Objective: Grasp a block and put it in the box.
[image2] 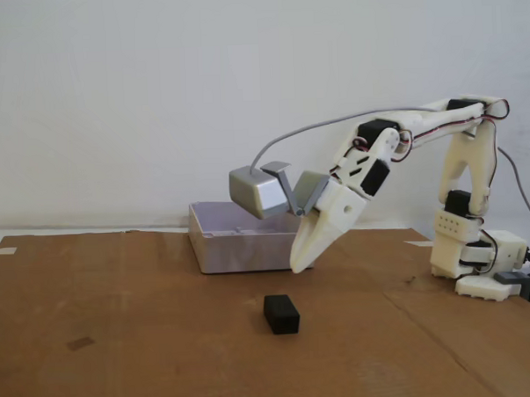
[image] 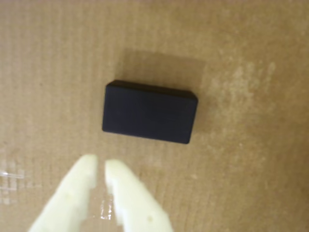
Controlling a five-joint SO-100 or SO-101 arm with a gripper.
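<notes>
Jaws nearly closed, seemingly empty, above block.

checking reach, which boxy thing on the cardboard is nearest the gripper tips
The small black block, just below the gripper; the lavender box sits farther back, much bigger.

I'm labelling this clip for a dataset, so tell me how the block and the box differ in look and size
The block is matte black; the box is pale lavender-grey. The block is small and solid, while the box is far larger, a low-walled open tray. In the fixed view the block lies nearer the camera, close below the gripper; the box sits farther back, behind the gripper. Both rest on the brown cardboard surface.
</notes>
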